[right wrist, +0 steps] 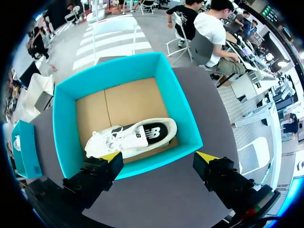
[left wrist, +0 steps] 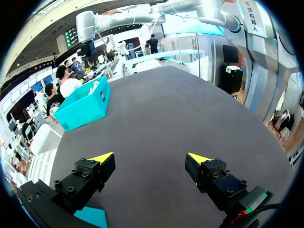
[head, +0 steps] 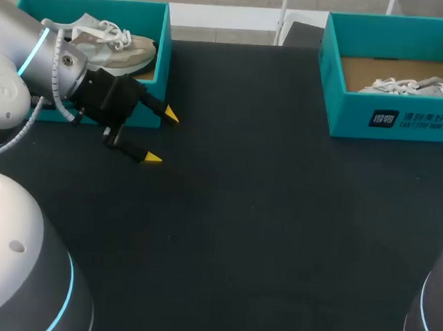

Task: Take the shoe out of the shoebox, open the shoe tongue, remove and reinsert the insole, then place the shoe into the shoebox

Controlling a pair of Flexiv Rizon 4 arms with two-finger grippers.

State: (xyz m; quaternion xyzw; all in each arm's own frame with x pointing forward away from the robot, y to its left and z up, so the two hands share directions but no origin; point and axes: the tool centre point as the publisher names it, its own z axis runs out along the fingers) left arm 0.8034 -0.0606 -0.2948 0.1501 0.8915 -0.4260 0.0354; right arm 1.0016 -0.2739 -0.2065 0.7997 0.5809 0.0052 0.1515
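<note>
— What carries everything?
— A dark matte desk [head: 264, 215]. A teal cardboard shoebox [head: 397, 122] stands at its far right and a second teal cardboard box [head: 96, 6] at its far left.
— Where is the shoe?
— A white lace-up trainer with a black side patch [right wrist: 137, 137] lies on the right box's brown floor. A grey-beige trainer [head: 116, 46] sits in the left box.
— And the jaws?
— The left arm [head: 30, 66] holds its jaws spread and empty over the desk, just beside the left box. The right arm [head: 439, 305] has its jaws parted, gripping nothing, above the right box's near wall.
</note>
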